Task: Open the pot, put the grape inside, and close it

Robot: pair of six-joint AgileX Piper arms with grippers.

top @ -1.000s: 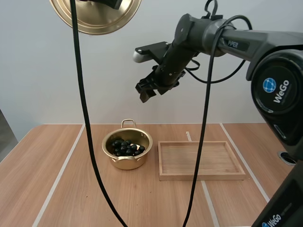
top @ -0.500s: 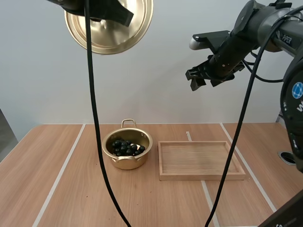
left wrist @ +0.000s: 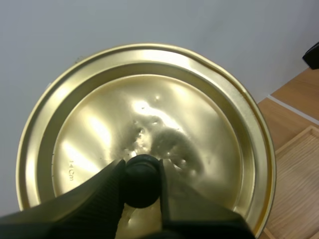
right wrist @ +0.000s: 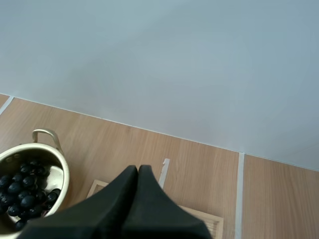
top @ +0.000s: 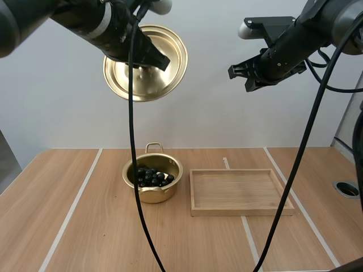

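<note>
The desk (top: 68,226) carries the wooden tray (top: 238,190) and, just beside it, the open pot (top: 152,196) with the grapes (top: 150,176) lying inside. High above the pot I hold the lid (left wrist: 199,124) tipped nearly on edge, my left fingers (left wrist: 118,175) pinching its black knob (left wrist: 142,180). My right fingers (right wrist: 138,172) are pressed together on nothing, up in the air above the tray.

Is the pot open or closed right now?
Open: the left gripper holds the lid up in the air, and the pot sits uncovered with grapes showing inside.
</note>
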